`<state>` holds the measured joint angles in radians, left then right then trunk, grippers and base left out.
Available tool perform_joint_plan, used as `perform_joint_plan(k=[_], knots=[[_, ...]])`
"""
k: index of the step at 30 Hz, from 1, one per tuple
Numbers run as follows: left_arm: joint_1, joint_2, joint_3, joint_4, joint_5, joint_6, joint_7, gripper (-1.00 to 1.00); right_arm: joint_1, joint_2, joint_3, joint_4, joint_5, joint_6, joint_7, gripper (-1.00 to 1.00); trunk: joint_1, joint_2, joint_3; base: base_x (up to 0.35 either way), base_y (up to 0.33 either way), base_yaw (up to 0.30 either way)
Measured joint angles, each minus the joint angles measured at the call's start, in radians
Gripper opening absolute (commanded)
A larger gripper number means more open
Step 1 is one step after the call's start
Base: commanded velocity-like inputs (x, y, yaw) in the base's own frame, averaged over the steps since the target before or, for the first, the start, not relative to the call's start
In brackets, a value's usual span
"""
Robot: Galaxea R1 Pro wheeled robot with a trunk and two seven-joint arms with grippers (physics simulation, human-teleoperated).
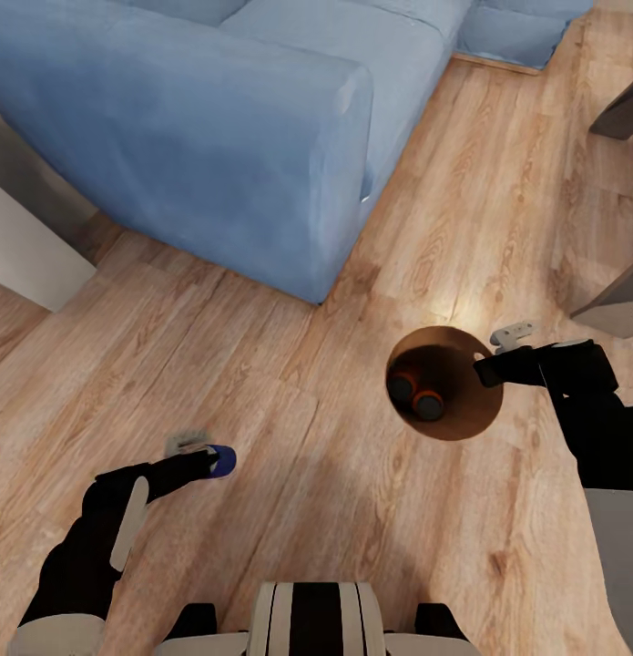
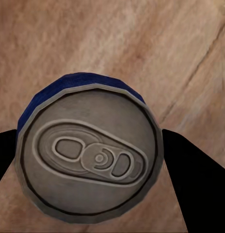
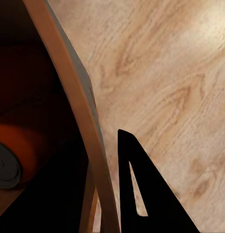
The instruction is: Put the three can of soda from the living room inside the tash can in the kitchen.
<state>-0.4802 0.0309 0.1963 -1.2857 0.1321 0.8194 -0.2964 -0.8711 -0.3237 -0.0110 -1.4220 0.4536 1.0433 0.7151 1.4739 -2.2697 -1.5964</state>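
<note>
While gripped, blue can (image 2: 88, 153) end-on, upright.

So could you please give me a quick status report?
Left gripper shut on blue can. Right gripper clamps the bin rim. Two orange cans inside. Sofa ahead.

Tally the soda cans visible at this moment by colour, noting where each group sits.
Orange cans: 2, lying inside the trash can, whose rim is pinched by the right gripper.
Dark blue can: 1, held in the left gripper over the wood floor.
Total: 3 cans.
</note>
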Motion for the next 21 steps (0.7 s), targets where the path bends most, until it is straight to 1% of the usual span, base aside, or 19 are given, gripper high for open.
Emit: perform_joint_plan(k=[1, 2, 3, 5, 6, 7, 8, 10, 11, 12, 13, 14, 15, 16, 17, 19, 20, 21], knots=[[-0.005, 0.010, 0.000, -0.044, -0.001, 0.043, -0.018, -1.00, 0.000, 0.012, 0.000, 0.000, 0.005, -0.001, 0.000, -1.00, -0.004, 0.007, 0.003, 0.000, 0.000, 0.000], [-0.007, 0.017, 0.001, -0.069, 0.001, 0.064, -0.031, -1.00, 0.000, 0.018, 0.000, 0.000, -0.002, 0.001, 0.000, -1.00, -0.008, 0.014, 0.006, 0.000, 0.000, 0.000], [-0.012, 0.042, 0.004, -0.118, -0.002, 0.115, -0.081, -1.00, 0.000, 0.029, -0.001, 0.000, 0.001, 0.000, 0.000, -1.00, -0.012, 0.021, 0.009, 0.000, 0.000, 0.000], [-0.015, 0.066, 0.005, -0.145, -0.001, 0.146, -0.126, -1.00, 0.000, 0.033, -0.001, 0.000, -0.007, 0.003, 0.001, -1.00, -0.019, 0.035, 0.016, 0.000, 0.000, 0.000], [-0.021, 0.090, 0.007, -0.159, 0.003, 0.169, -0.177, -1.00, 0.000, 0.035, -0.002, -0.001, -0.002, 0.001, 0.000, -1.00, -0.023, 0.042, 0.019, 0.000, 0.000, 0.000], [-0.026, 0.104, 0.007, -0.164, 0.000, 0.178, -0.204, -1.00, 0.000, 0.036, -0.003, 0.000, 0.004, -0.001, -0.001, -1.00, -0.027, 0.049, 0.022, 0.000, 0.000, 0.000], [-0.035, 0.128, 0.008, -0.170, 0.003, 0.196, -0.256, -1.00, 0.000, 0.037, -0.004, 0.000, 0.010, -0.003, -0.001, -1.00, -0.031, 0.056, 0.025, 0.000, 0.000, 0.000], [-0.042, 0.150, 0.009, -0.175, -0.001, 0.211, -0.303, -1.00, 0.000, 0.037, -0.006, 0.000, 0.011, -0.003, -0.001, -1.00, -0.038, 0.070, 0.031, 0.000, 0.000, 0.000], [-0.046, 0.169, 0.010, -0.178, 0.002, 0.222, -0.344, -1.00, 0.000, 0.038, -0.007, 0.000, 0.008, -0.002, -0.001, -1.00, -0.042, 0.077, 0.034, 0.000, 0.000, 0.000], [-0.048, 0.180, 0.011, -0.179, 0.000, 0.225, -0.364, -1.00, 0.000, 0.038, -0.007, 0.000, 0.005, -0.001, -0.001, -1.00, -0.046, 0.084, 0.038, 0.000, 0.000, 0.000], [-0.055, 0.215, 0.013, -0.177, 0.014, 0.228, -0.422, -1.00, 0.000, 0.038, -0.008, 0.000, 0.003, -0.001, 0.000, -1.00, -0.050, 0.091, 0.041, 0.000, 0.000, 0.000], [-0.060, 0.229, 0.014, -0.175, 0.013, 0.227, -0.444, -1.00, 0.000, 0.037, -0.009, 0.000, 0.002, -0.001, 0.001, -1.00, -0.054, 0.098, 0.044, 0.000, 0.000, 0.000], [-0.065, 0.243, 0.015, -0.171, 0.024, 0.228, -0.465, -1.00, 0.000, 0.037, -0.009, 0.000, 0.003, -0.001, 0.003, -1.00, -0.058, 0.105, 0.047, 0.000, 0.000, 0.000], [-0.085, 0.278, 0.017, -0.145, 0.068, 0.228, -0.533, -1.00, 0.001, 0.036, -0.010, 0.000, 0.004, -0.002, 0.005, -1.00, -0.061, 0.112, 0.050, 0.000, 0.000, 0.000], [-0.103, 0.303, 0.017, -0.123, 0.097, 0.228, -0.584, -1.00, 0.001, 0.036, -0.010, 0.000, 0.004, -0.002, 0.006, -1.00, -0.065, 0.119, 0.053, 0.000, 0.000, 0.000], [-0.124, 0.327, 0.017, -0.096, 0.125, 0.228, -0.635, -1.00, 0.011, 0.038, -0.009, 0.001, 0.003, 0.000, 0.008, -1.00, -0.073, 0.133, 0.059, 0.000, 0.000, 0.000], [-0.144, 0.346, 0.017, -0.066, 0.152, 0.228, -0.682, -1.00, 0.016, 0.038, -0.009, 0.001, 0.000, 0.001, 0.008, -1.00, -0.077, 0.140, 0.063, 0.000, 0.000, 0.000], [-0.153, 0.353, 0.016, -0.050, 0.158, 0.228, -0.706, -1.00, 0.020, 0.039, -0.008, 0.001, -0.001, 0.000, 0.009, -1.00, -0.080, 0.147, 0.066, 0.000, 0.000, 0.000]])
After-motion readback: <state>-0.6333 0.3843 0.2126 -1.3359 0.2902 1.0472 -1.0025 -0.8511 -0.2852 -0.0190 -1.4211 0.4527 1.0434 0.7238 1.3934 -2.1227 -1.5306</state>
